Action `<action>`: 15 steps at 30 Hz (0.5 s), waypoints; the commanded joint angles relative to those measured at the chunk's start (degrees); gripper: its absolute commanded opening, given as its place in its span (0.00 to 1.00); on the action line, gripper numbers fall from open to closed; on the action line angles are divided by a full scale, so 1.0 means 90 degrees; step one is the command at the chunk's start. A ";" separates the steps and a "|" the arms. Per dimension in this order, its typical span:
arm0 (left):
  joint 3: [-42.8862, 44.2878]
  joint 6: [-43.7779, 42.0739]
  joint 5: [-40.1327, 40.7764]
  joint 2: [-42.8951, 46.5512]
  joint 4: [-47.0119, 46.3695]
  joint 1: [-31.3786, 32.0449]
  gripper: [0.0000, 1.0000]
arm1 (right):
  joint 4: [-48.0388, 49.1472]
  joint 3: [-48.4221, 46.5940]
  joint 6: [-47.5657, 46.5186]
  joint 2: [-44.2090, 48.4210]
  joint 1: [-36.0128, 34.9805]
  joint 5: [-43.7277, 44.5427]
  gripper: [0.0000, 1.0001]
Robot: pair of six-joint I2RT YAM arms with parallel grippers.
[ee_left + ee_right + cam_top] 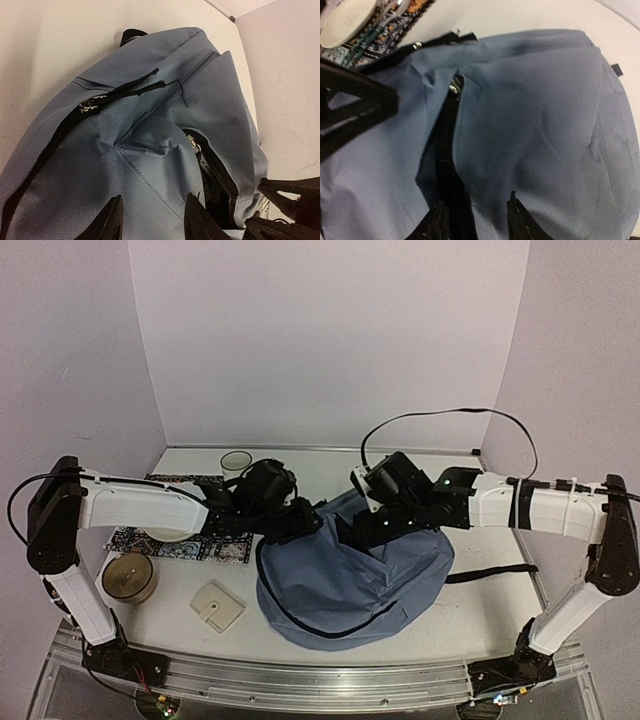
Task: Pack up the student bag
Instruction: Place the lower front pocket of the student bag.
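Student bag point(350, 575) lower centre, beneath both hands: right hand point(476, 202) released above it; left hand point(154, 200) astride its fabric, grasp unclear.

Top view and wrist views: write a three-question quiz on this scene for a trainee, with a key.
1. True or false: the soft blue-grey fabric backpack is zipped fully shut.
2. Which of these lies on the white table on the left arm's side of the backpack? A) a flat square beige case B) a red apple C) steel scissors
3. Fill in: the shallow white bowl sits on a dark ___ mat.
Key: 1 false, a black zipper gapes open; 2 A; 3 patterned.
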State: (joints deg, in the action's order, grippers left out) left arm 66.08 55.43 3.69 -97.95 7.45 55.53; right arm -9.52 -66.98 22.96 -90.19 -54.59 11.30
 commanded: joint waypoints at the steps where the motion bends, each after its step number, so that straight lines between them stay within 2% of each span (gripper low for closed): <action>1: 0.0311 0.0056 -0.0330 -0.0077 -0.0333 -0.0062 0.42 | -0.0078 -0.0455 0.0033 0.0266 -0.0025 -0.0161 0.41; 6: 0.0585 0.0168 -0.0839 -0.0476 -0.0504 -0.0106 0.42 | 0.0158 -0.0433 0.0205 0.0224 -0.0024 -0.0240 0.42; 15: 0.0725 0.0358 -0.1051 -0.0853 -0.0711 -0.0188 0.38 | 0.0689 -0.0169 0.0503 -0.0095 -0.0028 -0.0720 0.27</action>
State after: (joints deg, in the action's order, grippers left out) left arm 69.68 57.55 -4.16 -104.64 3.68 54.43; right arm -5.03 -69.58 25.57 -89.30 -54.59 6.47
